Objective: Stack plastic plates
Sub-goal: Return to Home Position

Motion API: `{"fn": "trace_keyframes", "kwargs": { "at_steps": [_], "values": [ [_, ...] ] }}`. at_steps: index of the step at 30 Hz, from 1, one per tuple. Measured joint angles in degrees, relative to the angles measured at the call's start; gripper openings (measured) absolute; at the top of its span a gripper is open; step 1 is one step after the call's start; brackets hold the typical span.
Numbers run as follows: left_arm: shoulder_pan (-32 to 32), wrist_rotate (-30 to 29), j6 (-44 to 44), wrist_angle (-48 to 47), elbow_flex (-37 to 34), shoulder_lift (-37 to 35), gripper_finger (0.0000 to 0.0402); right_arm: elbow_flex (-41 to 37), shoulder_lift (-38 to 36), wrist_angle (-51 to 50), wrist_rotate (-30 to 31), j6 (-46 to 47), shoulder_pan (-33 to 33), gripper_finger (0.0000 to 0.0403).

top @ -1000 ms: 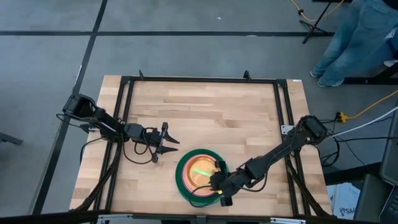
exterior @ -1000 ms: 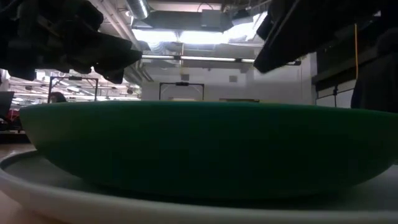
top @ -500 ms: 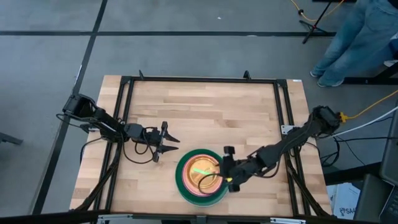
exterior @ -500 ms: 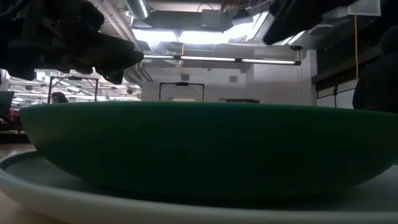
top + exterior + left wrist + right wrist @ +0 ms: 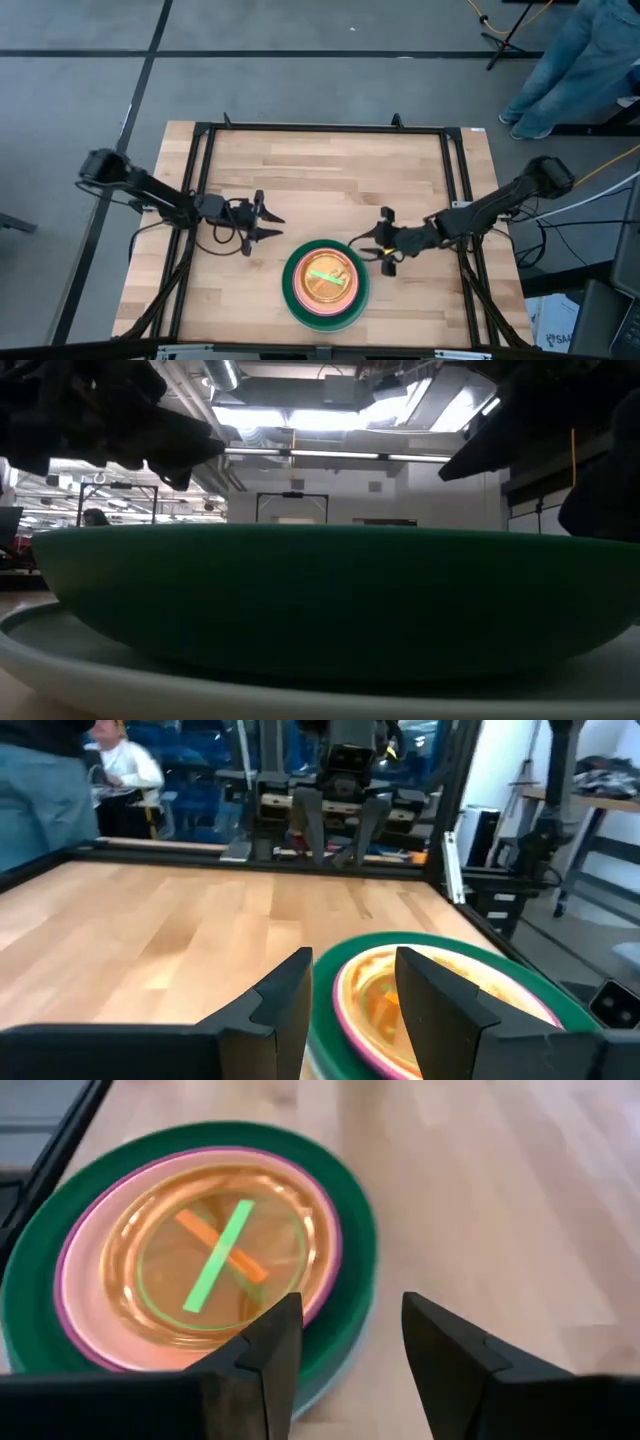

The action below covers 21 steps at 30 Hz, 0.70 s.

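With the plastic plates (image 5: 325,283) nested in one stack near the desk's (image 5: 330,170) front edge, I hold the left gripper (image 5: 272,226) and right gripper (image 5: 368,247) either side, fingers spread and empty, stacking apparently finished.

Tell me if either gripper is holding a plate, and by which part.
Nothing is held. The left gripper and right gripper are both open and empty, apart from the plate stack.
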Motion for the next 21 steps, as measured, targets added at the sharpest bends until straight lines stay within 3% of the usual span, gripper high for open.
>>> {"fn": "trace_keyframes", "kwargs": {
  "at_steps": [7,9,14,21],
  "values": [
    [-0.33,-8.09,-0.2,-25.64,0.0,-21.46,0.0138,-6.65,-7.29,3.71,-0.09,-2.15,-3.85,0.0165],
    [-0.67,-9.97,-0.04,-31.53,0.0,-26.62,0.0138,-8.41,-9.15,4.75,-2.72,-2.22,-5.65,0.0165],
    [-0.8,-11.46,1.32,-43.97,0.0,-37.85,0.0138,-13.87,-12.75,13.0,-12.62,-4.63,-12.96,0.0165],
    [-0.8,-13.06,2.63,-55.37,0.0,-49.62,0.0136,-22.64,-19.86,22.11,-14.48,-6.35,-17.97,0.0133]
  ]
}}
